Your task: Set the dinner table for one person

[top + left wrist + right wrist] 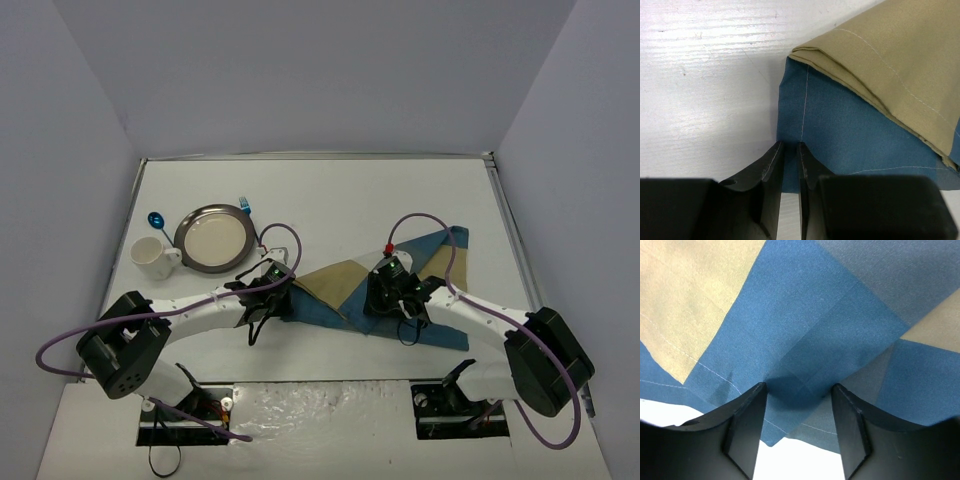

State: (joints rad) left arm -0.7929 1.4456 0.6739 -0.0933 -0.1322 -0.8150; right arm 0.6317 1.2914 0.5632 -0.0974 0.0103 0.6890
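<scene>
Dinner table: you are working on the white dinner table, which fills the floor between the lavender-grey walls; both arms reach in from its near edge.
Placemat: the blue-and-tan placemat lies in the middle of the table, nearer your side, partly folded, with a tan flap turned over the blue.
Left gripper: your left gripper sits at the placemat's left edge. Its fingers are drawn to a thin slit, and the blue hem runs into that slit, so it pinches the cloth.
Right gripper: your right gripper is spread wide and low over the blue cloth near the placemat's near edge, with nothing clamped between its fingers.
Plate: a metal-rimmed plate lies at the table's left, apart from the placemat.
Cup: a white cup stands just left of the plate.
Cutlery: you see a blue spoon behind the cup and a blue fork at the plate's far rim.
</scene>
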